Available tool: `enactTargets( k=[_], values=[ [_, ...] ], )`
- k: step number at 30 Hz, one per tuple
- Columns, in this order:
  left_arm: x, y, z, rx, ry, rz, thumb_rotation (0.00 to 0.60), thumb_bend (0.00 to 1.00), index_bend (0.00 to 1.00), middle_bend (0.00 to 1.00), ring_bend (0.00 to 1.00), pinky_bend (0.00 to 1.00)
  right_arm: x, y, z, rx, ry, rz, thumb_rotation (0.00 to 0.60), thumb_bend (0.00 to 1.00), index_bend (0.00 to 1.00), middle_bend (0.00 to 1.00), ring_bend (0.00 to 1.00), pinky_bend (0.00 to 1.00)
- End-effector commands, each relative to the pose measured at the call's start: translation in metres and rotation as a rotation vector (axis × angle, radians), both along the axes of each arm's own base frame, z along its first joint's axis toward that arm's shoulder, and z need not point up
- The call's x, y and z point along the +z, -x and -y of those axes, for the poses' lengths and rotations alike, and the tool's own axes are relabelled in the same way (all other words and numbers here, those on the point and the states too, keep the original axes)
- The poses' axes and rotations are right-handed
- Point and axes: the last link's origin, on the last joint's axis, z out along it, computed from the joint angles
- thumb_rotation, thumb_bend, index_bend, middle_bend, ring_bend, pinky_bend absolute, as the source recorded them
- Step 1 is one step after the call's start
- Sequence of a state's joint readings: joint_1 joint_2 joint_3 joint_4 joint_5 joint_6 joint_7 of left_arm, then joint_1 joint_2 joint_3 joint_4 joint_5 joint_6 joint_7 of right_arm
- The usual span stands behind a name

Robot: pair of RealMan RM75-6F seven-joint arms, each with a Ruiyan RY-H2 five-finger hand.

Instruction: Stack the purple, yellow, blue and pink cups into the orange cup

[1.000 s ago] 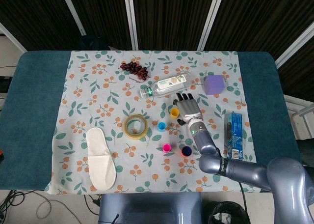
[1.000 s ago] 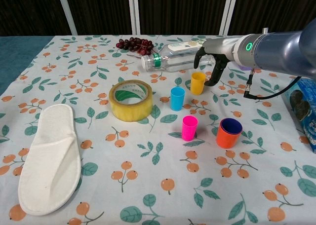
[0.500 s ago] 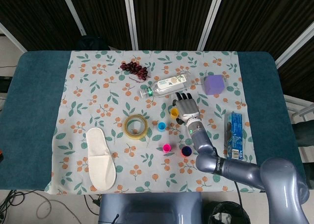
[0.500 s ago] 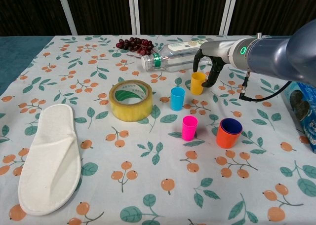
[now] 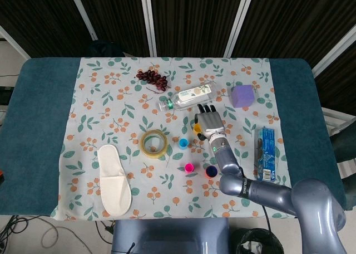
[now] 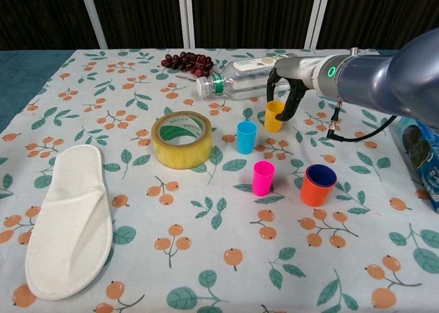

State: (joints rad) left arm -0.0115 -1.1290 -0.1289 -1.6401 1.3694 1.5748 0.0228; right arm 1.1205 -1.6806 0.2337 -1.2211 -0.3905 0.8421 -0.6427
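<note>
The yellow cup (image 6: 273,116) stands slightly tilted on the cloth behind the blue cup (image 6: 246,136). My right hand (image 6: 283,88) comes down over it from the right and holds it at the rim, thumb on its left and fingers (image 6: 292,101) on its right. From the head view, the right hand (image 5: 207,120) covers part of the yellow cup (image 5: 197,129). The pink cup (image 6: 263,178) stands in front of the blue one. To its right is the orange cup (image 6: 318,185), with the purple cup (image 6: 321,175) nested inside. My left hand does not show.
A clear bottle (image 6: 240,77) lies just behind the hand, with dark grapes (image 6: 188,61) further left. A tape roll (image 6: 181,138) sits left of the blue cup and a white slipper (image 6: 68,217) at the front left. A purple box (image 5: 243,96) and blue carton (image 5: 265,154) lie right.
My right hand has shifted left and lowered around the yellow cup, its thumb and fingers closing on the rim. The cup now leans a little. The other cups have not moved.
</note>
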Motion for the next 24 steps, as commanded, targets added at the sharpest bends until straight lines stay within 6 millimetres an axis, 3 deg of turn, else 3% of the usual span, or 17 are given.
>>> enactTargets(
  k=[1, 9, 14, 18, 24],
  values=[
    [0.0, 0.0, 0.0, 0.0, 0.002, 0.0, 0.6, 0.8, 0.18, 0.02, 0.0, 0.0, 0.0, -0.001, 0.0, -0.001, 0.002, 0.004, 0.6, 0.39, 0.44, 0.0, 0.0, 0.02],
    [0.0, 0.0, 0.0, -0.002, 0.0, 0.004, 0.6, 0.8, 0.18, 0.02, 0.0, 0.0, 0.007, -0.005, -0.001, 0.01, 0.02, 0.025, 0.6, 0.39, 0.46, 0.0, 0.0, 0.03],
    [0.0, -0.001, 0.0, -0.007, 0.0, 0.004, 0.6, 0.8, 0.18, 0.02, 0.0, 0.0, 0.027, -0.01, -0.008, 0.03, 0.025, 0.044, 0.6, 0.39, 0.46, 0.0, 0.0, 0.03],
    [0.001, -0.001, 0.0, -0.007, -0.005, 0.011, 0.6, 0.8, 0.18, 0.02, 0.0, 0.0, 0.054, -0.01, -0.027, 0.054, 0.01, 0.039, 0.6, 0.39, 0.46, 0.0, 0.0, 0.03],
    [0.0, -0.002, 0.0, -0.015, -0.002, 0.012, 0.6, 0.8, 0.18, 0.02, 0.0, 0.0, 0.094, -0.003, -0.075, 0.071, -0.009, 0.024, 0.6, 0.39, 0.46, 0.0, 0.0, 0.04]
  ],
)
